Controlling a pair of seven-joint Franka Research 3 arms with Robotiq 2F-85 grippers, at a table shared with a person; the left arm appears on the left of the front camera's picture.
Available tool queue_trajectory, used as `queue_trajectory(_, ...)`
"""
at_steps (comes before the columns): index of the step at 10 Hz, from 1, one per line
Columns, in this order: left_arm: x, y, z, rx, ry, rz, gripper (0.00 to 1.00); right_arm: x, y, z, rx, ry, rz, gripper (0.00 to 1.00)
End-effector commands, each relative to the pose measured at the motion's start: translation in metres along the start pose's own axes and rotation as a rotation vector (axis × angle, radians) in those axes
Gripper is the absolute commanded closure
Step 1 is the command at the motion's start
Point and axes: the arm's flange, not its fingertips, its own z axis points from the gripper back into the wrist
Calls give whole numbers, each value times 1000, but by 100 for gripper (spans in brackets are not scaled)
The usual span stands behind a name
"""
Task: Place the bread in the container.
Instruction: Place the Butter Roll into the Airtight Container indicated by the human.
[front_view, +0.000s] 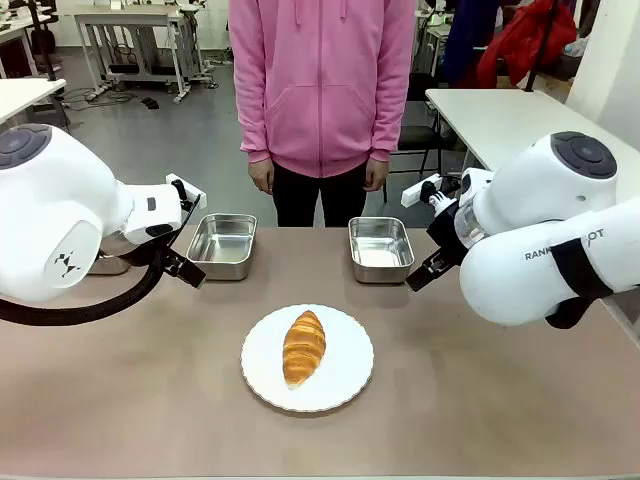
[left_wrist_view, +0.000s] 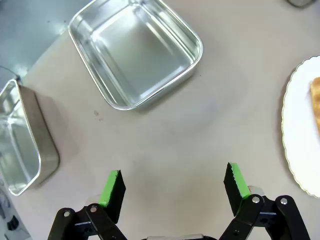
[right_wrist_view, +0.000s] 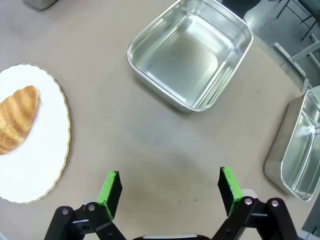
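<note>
We see the bread (front_view: 304, 347) on a plate (front_view: 262, 385) at lower centre, its long axis pointing away from us, midway between our left gripper (left_wrist_view: 172, 180) and right gripper (right_wrist_view: 167, 182), both wide open and empty, with a left pan (front_view: 222, 245) and right pan (front_view: 380, 248) above it.

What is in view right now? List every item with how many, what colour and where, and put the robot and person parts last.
bread: one, golden brown, lying on the plate
plate: one, white, round, middle of the table
pans: four, shiny steel; two beyond the plate, one farther out on each side
table: one, tan, under everything
person: one, pink hoodie, standing at the far side
robot arms: two, white, coming in from left and right
left jaws: one pair, black with green pads, open over bare table
right jaws: one pair, black with green pads, open over bare table
</note>
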Motion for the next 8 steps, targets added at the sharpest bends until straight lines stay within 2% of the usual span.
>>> queue_trajectory(1, 0, 0, 0, 0, 0, 0, 0, 0, 0, 0, 0, 0, 0, 0)
queue_trajectory(8, 0, 0, 0, 0, 0, 0, 0, 0, 0, 0, 0, 0, 0, 0)
